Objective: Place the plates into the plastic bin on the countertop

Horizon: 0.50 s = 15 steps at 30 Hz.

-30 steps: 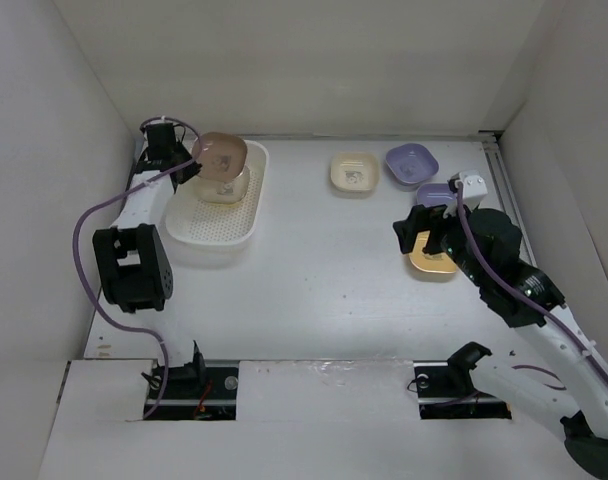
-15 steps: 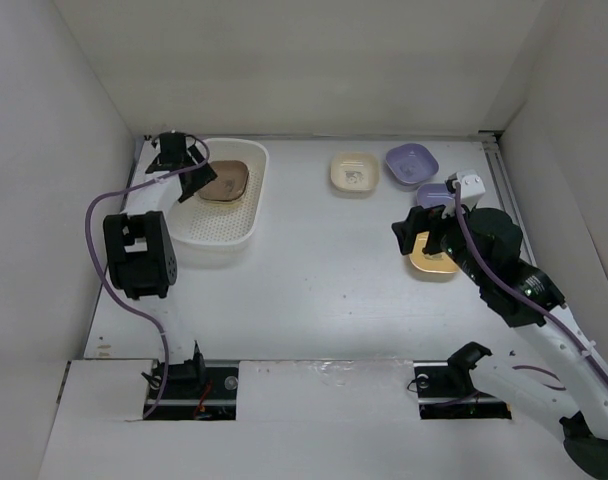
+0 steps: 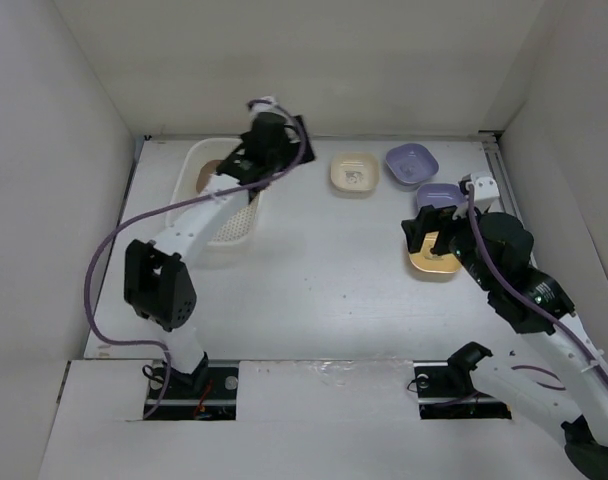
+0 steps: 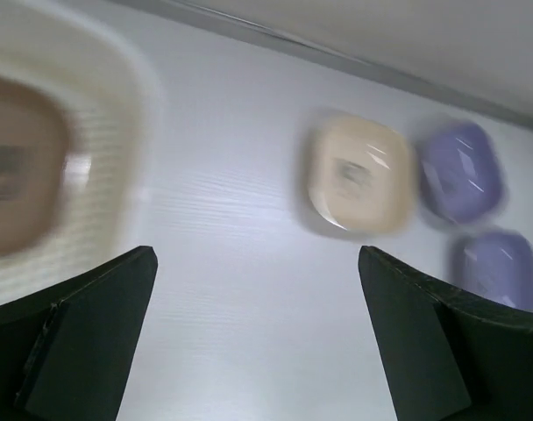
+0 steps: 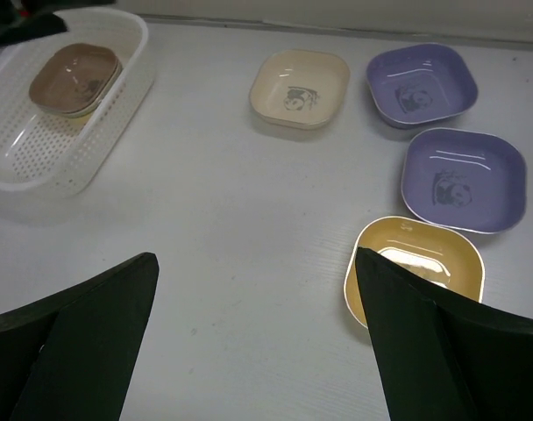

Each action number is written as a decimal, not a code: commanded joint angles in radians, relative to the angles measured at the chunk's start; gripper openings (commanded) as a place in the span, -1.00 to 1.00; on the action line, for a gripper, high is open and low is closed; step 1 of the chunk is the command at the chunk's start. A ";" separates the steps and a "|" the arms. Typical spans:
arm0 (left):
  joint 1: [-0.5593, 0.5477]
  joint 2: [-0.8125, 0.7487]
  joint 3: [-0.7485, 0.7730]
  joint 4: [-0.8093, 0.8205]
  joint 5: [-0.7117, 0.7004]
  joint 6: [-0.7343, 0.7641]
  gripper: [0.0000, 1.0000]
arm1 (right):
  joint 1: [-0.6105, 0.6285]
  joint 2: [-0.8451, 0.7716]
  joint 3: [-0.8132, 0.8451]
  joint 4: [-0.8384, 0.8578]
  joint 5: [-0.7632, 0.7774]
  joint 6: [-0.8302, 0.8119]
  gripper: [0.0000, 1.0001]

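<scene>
The left arm is reaching out across the plastic bin [image 3: 232, 226], and the left gripper [image 3: 287, 138] is hanging above the bin's far right rim with its jaws spread wide and nothing between them. In the blurred left wrist view, bare countertop [image 3: 314, 285] is showing between the two dark fingers [image 4: 91, 324]. Inside the bin, at its far end, a brown dish [image 5: 74, 79] is sitting on top of at least one paler dish, whose edge is peeking out beneath it; how many are stacked there cannot be told. The rest of the bin floor is lying bare. Four plates are sitting on the countertop well to the right of the bin. A cream dish [image 3: 353, 172] with a small centre print is resting near the far wall, and a lavender dish [image 3: 411, 163] is sitting just beside it on the right. A second lavender dish [image 3: 436, 194] is lying nearer than the first. A yellow-orange dish [image 5: 414, 266] is sitting nearer again, almost touching that second lavender dish. The right gripper [image 3: 429, 232] is hovering over the yellow-orange dish with its jaws wide open and empty, and in the right wrist view its right finger is overlapping the dish's near edge.
</scene>
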 commanded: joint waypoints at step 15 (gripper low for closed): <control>-0.224 0.676 0.642 -0.066 -0.038 -0.068 0.97 | -0.014 -0.082 0.084 -0.062 0.077 0.040 1.00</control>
